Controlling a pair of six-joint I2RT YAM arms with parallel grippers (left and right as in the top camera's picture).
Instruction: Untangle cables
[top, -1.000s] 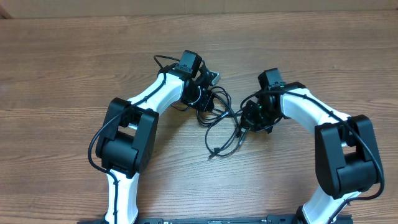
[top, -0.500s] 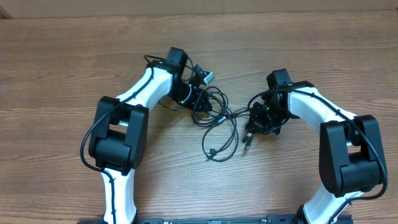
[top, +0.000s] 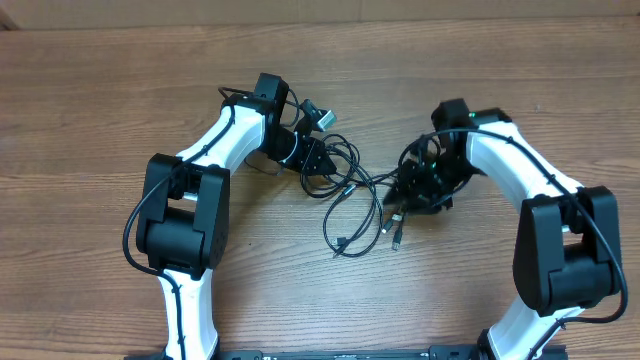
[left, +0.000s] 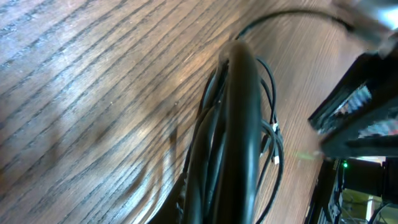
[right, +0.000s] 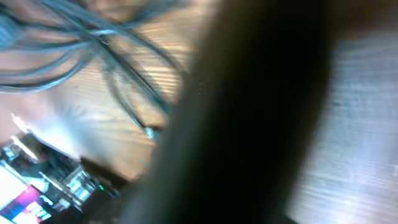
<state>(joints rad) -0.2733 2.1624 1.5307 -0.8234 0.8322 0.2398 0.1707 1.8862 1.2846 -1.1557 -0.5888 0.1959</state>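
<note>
The cables are thin black cords lying in a tangled loop on the wooden table between my two arms. A silvery camera sticks up near the left wrist, and small plug ends hang below the right gripper. My left gripper is shut on a bunch of cords, and its fingers show in the left wrist view as a thick dark shape. My right gripper is opening at the tangle's right side. The right wrist view is blurred and mostly blocked by a dark shape, with cord loops at its upper left.
The wooden table stretches around both arms. Thicker black wires run along the left arm and the right arm. The far table edge meets a tan wall at the top.
My left gripper has moved up with its cords. My right gripper has moved up. The tangle spans about the same width between them.
</note>
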